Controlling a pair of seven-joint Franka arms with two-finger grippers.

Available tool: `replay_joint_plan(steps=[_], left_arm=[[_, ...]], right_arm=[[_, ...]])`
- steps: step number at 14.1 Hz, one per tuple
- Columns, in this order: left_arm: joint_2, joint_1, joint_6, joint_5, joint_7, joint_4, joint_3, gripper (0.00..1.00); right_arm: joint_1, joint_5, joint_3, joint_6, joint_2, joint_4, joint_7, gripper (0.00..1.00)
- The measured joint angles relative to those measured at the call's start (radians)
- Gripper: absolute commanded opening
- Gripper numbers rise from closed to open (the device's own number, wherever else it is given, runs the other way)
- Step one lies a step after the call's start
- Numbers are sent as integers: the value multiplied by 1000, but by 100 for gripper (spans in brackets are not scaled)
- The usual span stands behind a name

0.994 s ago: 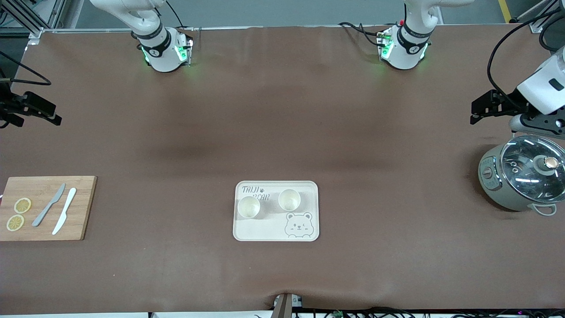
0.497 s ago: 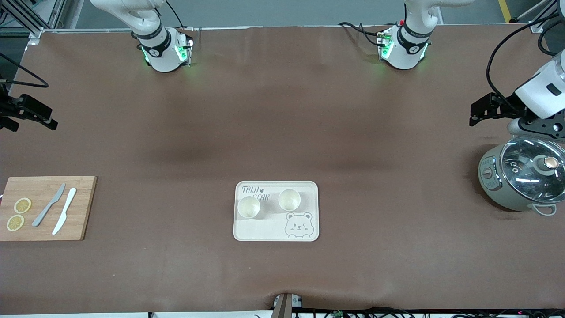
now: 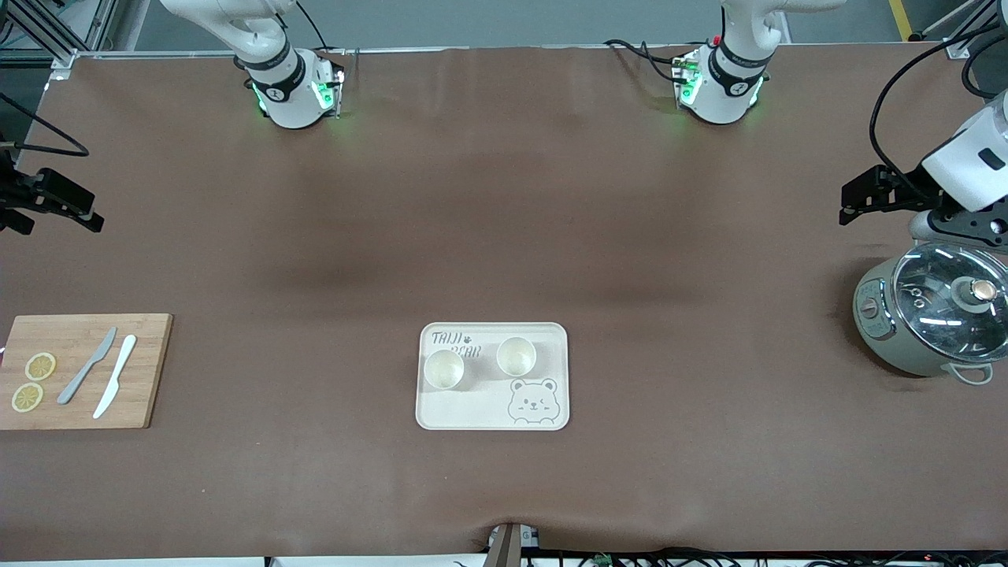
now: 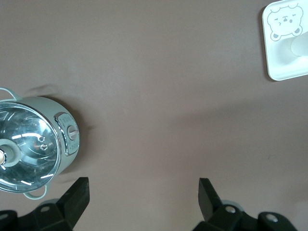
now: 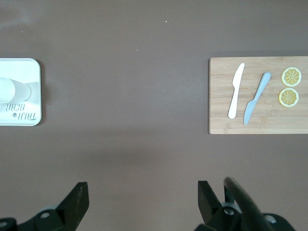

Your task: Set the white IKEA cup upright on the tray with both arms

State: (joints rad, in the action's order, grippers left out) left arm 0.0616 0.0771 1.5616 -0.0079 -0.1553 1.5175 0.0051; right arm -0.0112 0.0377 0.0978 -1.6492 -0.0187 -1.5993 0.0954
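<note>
The cream tray (image 3: 465, 409) with the bear drawing lies on the brown table, around the middle. Two white cups (image 3: 443, 368) (image 3: 516, 356) stand upright on it, side by side. My left gripper (image 3: 866, 201) is open and empty in the air at the left arm's end of the table, beside the pot. In the left wrist view the gripper (image 4: 143, 192) is over bare table, with the tray's corner (image 4: 281, 72) far off. My right gripper (image 3: 47, 206) is open and empty at the right arm's end. In the right wrist view the gripper (image 5: 143, 195) is over bare table, and the tray (image 5: 19, 118) shows at the edge.
A wooden cutting board (image 3: 142, 370) with a grey knife (image 3: 87, 366), a white knife (image 3: 115, 376) and two lemon slices (image 3: 39, 366) lies at the right arm's end. A grey pot with a glass lid (image 3: 937, 307) stands at the left arm's end.
Both grippers have shifted only slightly at the table's ends. The cups and the tray have not moved.
</note>
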Motion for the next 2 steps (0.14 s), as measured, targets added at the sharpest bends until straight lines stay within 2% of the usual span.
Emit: replay_joint_plan(steps=[2], left_arm=[[0,0,0,0,0,0,0,100]], right_arm=[[0,0,0,0,0,0,0,100]])
